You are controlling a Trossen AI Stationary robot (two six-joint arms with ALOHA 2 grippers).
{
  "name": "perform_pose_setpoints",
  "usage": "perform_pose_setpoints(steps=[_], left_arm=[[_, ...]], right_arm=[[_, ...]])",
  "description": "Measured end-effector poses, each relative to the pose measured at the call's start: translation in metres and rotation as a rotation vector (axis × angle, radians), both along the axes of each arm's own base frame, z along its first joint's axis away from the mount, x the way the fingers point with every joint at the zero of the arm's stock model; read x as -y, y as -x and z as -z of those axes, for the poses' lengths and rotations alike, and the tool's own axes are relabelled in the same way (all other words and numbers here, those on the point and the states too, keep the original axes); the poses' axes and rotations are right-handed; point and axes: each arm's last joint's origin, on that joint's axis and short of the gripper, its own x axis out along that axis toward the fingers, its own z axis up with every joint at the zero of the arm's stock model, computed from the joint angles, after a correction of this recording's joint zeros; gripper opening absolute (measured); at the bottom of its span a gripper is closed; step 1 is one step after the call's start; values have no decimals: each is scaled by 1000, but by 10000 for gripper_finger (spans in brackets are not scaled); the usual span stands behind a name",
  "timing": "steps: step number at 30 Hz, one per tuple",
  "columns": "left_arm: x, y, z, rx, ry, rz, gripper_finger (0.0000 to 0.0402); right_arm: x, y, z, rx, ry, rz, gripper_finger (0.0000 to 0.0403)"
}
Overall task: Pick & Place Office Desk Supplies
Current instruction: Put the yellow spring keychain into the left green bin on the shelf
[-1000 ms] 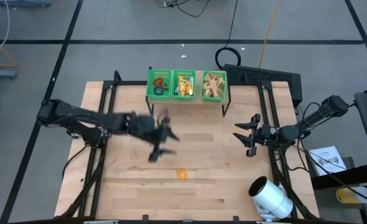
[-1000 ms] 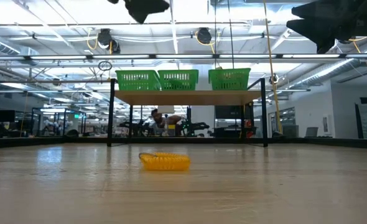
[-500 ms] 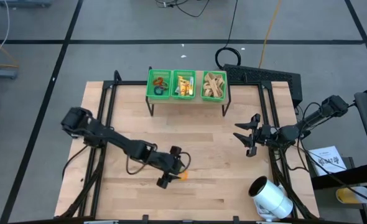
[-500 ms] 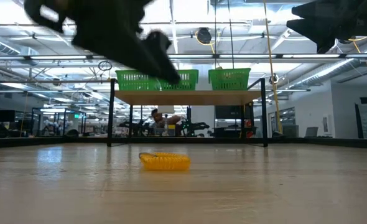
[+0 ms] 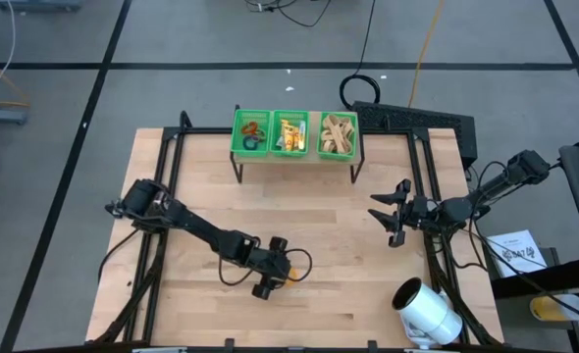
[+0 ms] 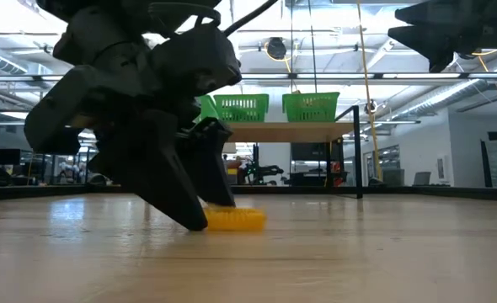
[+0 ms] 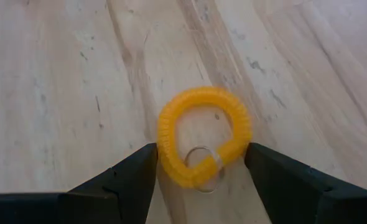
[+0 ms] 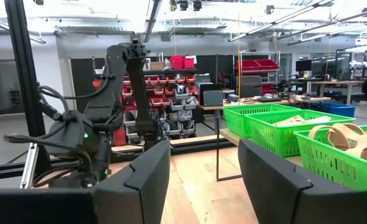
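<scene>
Since the orange coil ring [image 7: 203, 135] lies flat on the table [image 5: 368, 284], near its front middle, with a small metal key ring [image 7: 200, 165] on its near edge, the left gripper [image 7: 199, 177] needs to close squarely across the coil, not on the thin metal loop. Jaws are open, straddling the ring, tips at table level in the low view; a slight push forward before closing would centre the grip. Green bins [image 5: 293, 132] on the rack at the back are the likely drop. Right gripper [image 5: 395, 216] hovers open at the right, idle. Versus a second ago: left arm has swung from mid-table down onto the ring; the ring has moved slightly to the right.
</scene>
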Motion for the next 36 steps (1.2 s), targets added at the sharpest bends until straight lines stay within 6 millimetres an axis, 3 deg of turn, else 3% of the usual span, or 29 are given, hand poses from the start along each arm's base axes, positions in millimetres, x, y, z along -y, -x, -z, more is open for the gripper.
perform_pose_setpoints(steps=[7,18,21,25,30,36], left_arm=[[-4,-3,4,-9,11,-7,227],[-15,-8,4,19,17,-37,51],[-20,-10,-1,38,36,-38,23],[-28,-8,-26,93,43,-55,27],[-39,-2,-70,213,54,-97,65],[-56,15,-131,409,37,-131,33]], right_arm=[[0,0,0,0,0,0,183],[0,0,0,0,0,0,183],[0,0,0,0,0,0,183],[0,0,0,0,0,0,183],[0,0,0,-1,0,0,183],[0,0,0,-3,2,0,183]])
